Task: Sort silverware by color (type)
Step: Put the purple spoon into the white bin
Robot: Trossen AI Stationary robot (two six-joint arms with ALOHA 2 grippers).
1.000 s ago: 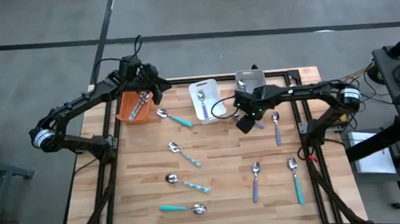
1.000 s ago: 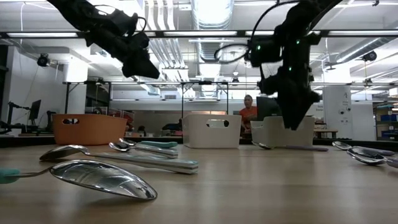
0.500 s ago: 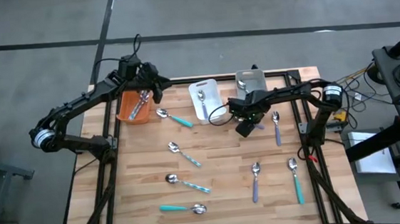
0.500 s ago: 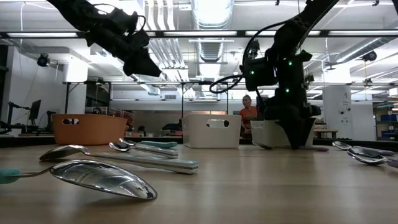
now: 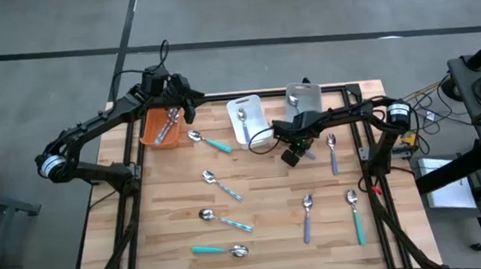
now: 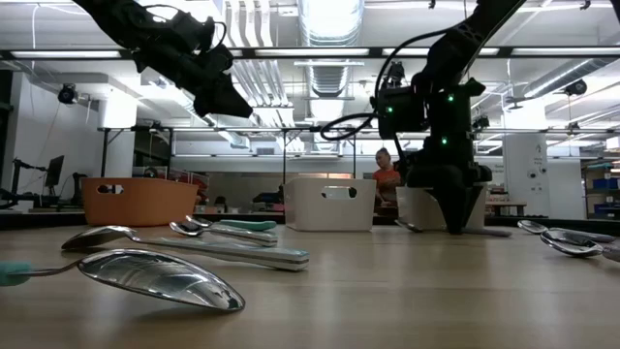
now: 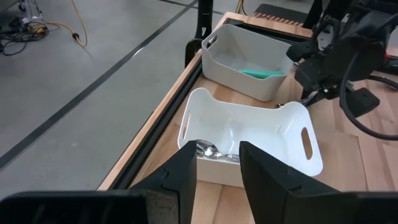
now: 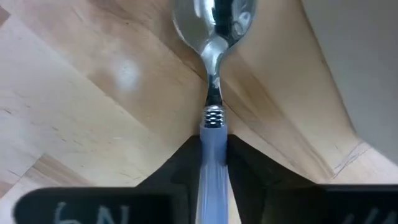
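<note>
I had the right pincer down at the desk, just in front of the grey bin, its fingers closed against the sides of a lavender-handled spoon. The grip sat on the handle just below the neck, which I judged a sound hold for lifting it clear. The spoon was not yet raised; its bowl lay on the wood.

The left pincer hung to the right of the orange bin, narrowly parted and holding nothing I could see. Other silverware lay scattered on the desk, among them a teal spoon. The right arm hid part of the held spoon from above.
</note>
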